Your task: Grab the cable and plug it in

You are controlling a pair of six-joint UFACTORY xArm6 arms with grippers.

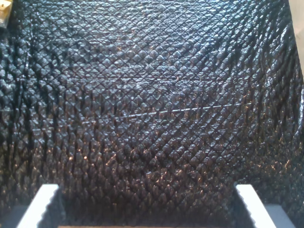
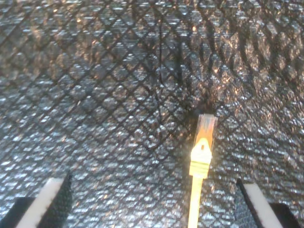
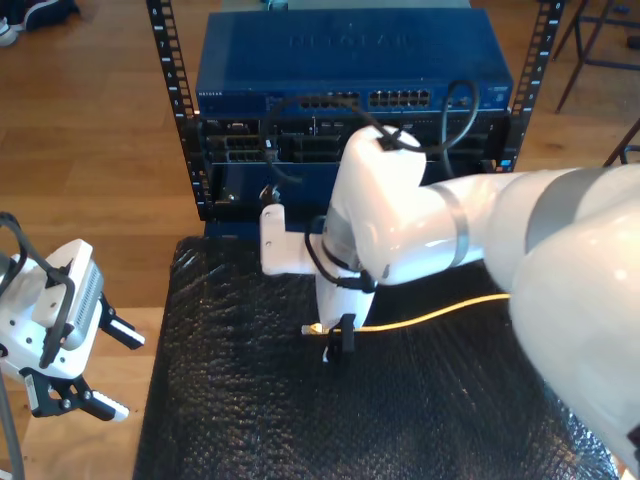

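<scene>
The pale-yellow cable [image 3: 436, 314] lies across the black quilted mat [image 3: 240, 420], running in from the exterior view's right. Its clear plug [image 3: 313, 328] points to that view's left. In the second wrist view the plug [image 2: 206, 127] with its yellow boot rests flat on the mat, between the two white fingertips and closer to one of them. My second gripper [image 3: 338, 345] hovers open just above the plug end, touching nothing. My first gripper [image 3: 122, 374] hangs open off the mat's edge at the exterior view's left, with bare mat [image 1: 152, 114] and nothing else between its fingers.
A blue network switch [image 3: 350, 55] sits in a rack behind the mat, its row of ports [image 3: 400, 100] facing the arms. Black arm cables [image 3: 300, 120] drape in front of the rack. Wooden floor [image 3: 90, 150] surrounds the table.
</scene>
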